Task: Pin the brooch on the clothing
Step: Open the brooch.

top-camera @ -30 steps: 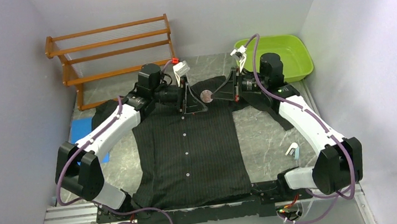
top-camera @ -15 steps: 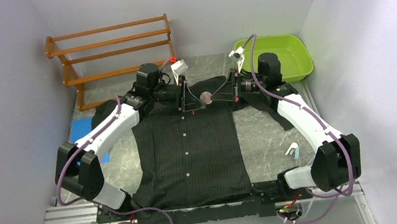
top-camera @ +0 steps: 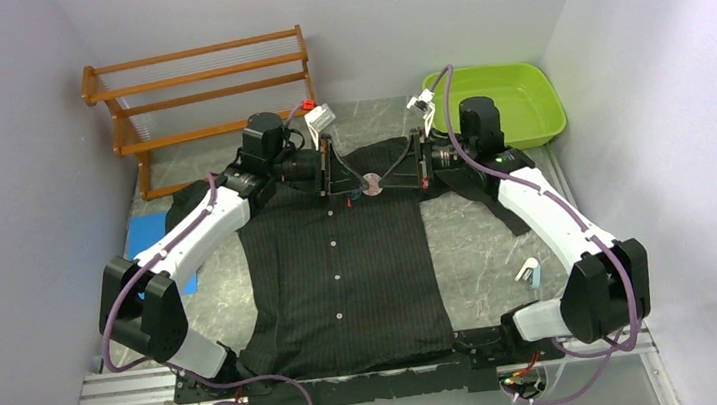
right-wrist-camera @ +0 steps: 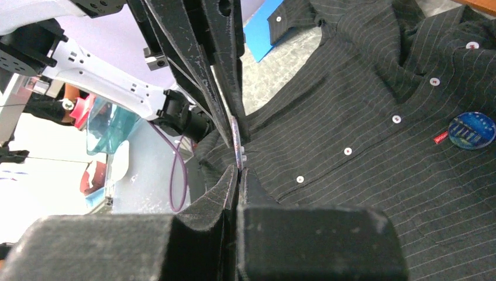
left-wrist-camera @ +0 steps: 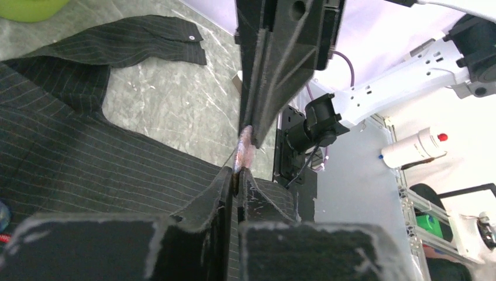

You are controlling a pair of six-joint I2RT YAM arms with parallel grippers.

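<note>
Brooch (top-camera: pixel 373 188) above clothing (top-camera: pixel 362 272); rack (top-camera: pixel 202 88), green basin (top-camera: pixel 526 109) beyond

My left arm (top-camera: pixel 198 229) and right arm (top-camera: pixel 546 208) wear white shells between bulky black joints. Behind my fingers (left-wrist-camera: pixel 205 205), a purple cable (top-camera: pixel 105 340) runs along each arm. The fingers are matte black wedges, scuffed grey at the edges, on triangular black frames.

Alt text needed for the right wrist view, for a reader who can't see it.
The right end effector, from below, and the left end effector, from above, both pinch a thin brooch seen edge-on. Beneath lies a black pinstriped shirt with white buttons, a round blue badge on it.
</note>
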